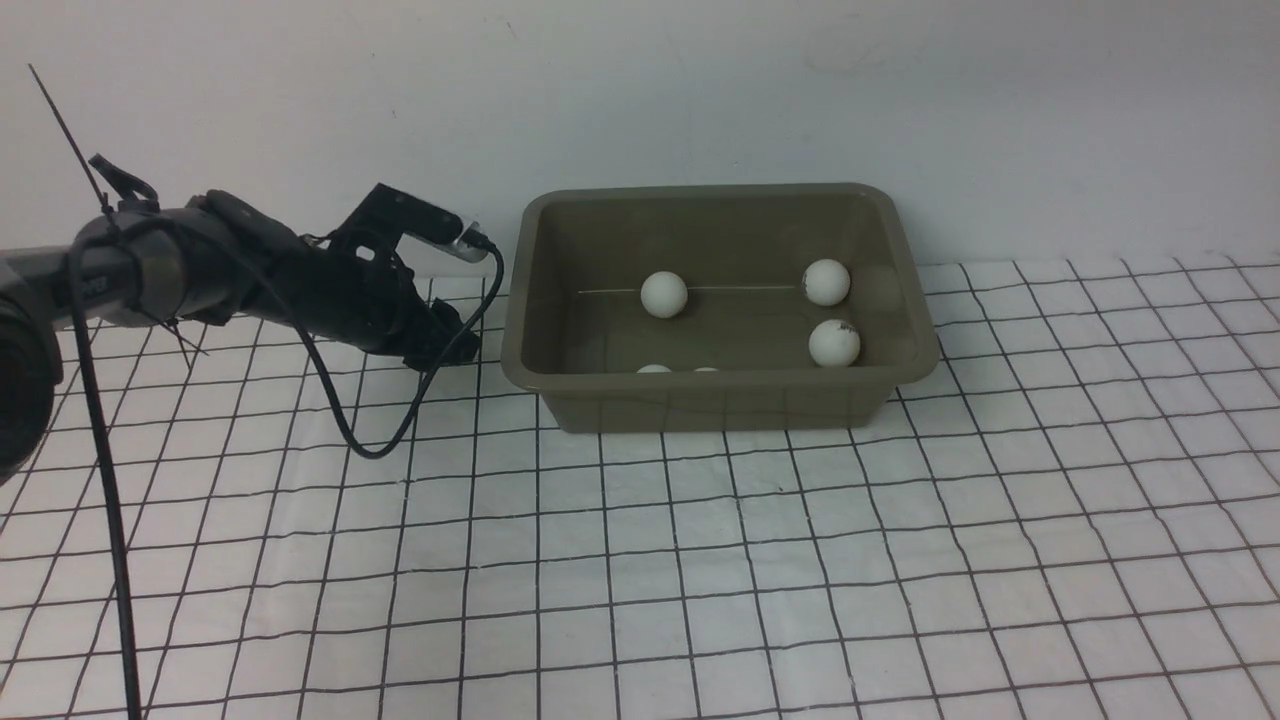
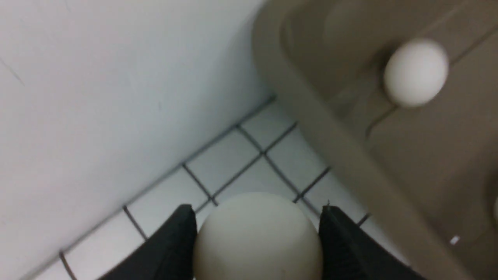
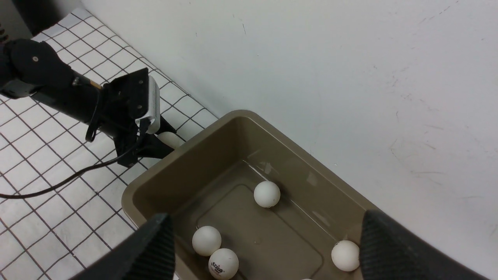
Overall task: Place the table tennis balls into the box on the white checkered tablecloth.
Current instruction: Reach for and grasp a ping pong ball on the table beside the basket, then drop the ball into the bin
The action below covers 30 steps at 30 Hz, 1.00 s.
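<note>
The olive-grey box (image 1: 720, 405) stands on the white checkered tablecloth (image 1: 700, 580) by the back wall, with several table tennis balls inside, among them one at the back left (image 1: 664, 294) and two on the right (image 1: 826, 282) (image 1: 834, 343). My left gripper (image 1: 452, 338) is low, just outside the box's left wall. In the left wrist view a white ball (image 2: 256, 237) sits between its black fingers (image 2: 175, 245), which touch it on both sides. My right gripper (image 3: 265, 217) hangs open above the box (image 3: 155, 182), nothing between its fingers; it is outside the front view.
A white wall (image 1: 640, 90) rises right behind the box. The left arm's black cable (image 1: 370, 445) loops down onto the cloth left of the box. The left gripper's ball (image 3: 170, 139) lies close to the box's outer corner.
</note>
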Each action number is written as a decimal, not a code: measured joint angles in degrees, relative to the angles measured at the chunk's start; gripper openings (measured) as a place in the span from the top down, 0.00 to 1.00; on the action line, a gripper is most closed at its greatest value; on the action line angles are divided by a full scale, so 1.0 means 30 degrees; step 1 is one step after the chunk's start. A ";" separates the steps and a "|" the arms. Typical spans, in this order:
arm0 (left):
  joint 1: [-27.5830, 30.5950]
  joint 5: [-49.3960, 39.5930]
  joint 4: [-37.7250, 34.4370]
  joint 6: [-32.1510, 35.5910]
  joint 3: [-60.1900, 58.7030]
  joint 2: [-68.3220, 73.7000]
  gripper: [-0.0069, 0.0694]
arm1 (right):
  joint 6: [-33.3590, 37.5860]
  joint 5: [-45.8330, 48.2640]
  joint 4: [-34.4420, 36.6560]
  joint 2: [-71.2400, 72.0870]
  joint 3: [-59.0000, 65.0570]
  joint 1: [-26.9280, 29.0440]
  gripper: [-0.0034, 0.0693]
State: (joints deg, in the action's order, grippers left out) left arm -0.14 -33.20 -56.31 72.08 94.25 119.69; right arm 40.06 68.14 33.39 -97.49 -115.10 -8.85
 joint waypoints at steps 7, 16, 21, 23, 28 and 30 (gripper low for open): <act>-0.0969 -0.4764 -0.5468 0.6732 0.0102 0.0308 0.44 | 0.0000 0.0023 0.0000 0.0000 0.0000 0.0000 0.16; -0.2857 -0.2701 -0.5101 0.7006 0.0068 0.1322 0.32 | 0.0000 -0.0029 -0.0752 0.0006 0.0000 0.0000 0.16; -0.2555 -0.2001 -0.3655 0.4370 -0.0021 -0.0009 0.29 | 0.0018 -0.1180 -0.1226 0.0394 0.0000 0.0000 0.16; -0.2198 -0.2001 -0.3039 0.3067 -0.0021 -0.1140 0.29 | -0.0002 -0.1697 -0.1509 0.0918 0.0000 0.0000 0.16; -0.0769 -0.2018 0.1200 -0.2078 -0.0002 -0.4506 0.29 | -0.0700 -0.1948 -0.2805 0.3078 0.0000 0.0000 0.16; -0.0042 -0.2154 0.3399 -0.4707 -0.0002 -0.5685 0.30 | -0.1164 -0.1818 -0.3110 0.3831 0.0000 0.0000 0.16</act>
State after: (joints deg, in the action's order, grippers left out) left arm -0.27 -39.66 -46.11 57.96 94.24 102.63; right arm 36.57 62.69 24.06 -86.00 -115.10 -8.85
